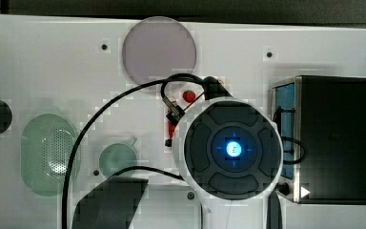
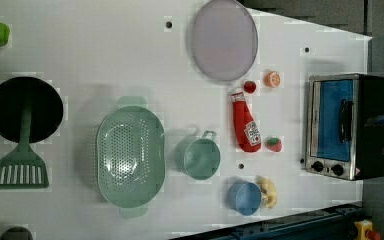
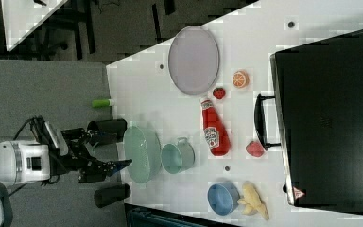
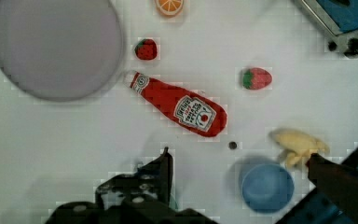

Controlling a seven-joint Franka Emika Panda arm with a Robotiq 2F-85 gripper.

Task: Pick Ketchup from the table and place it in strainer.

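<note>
Ketchup [image 4: 178, 105] lay flat on table, untouched; gripper [image 4: 237, 163] wide open, empty.
Looked light, soft; grab mid-body across label.

ketchup [image 4: 179, 105] | white label, print too blurred, possibly "tomato ketchup" | no other readable text
</note>
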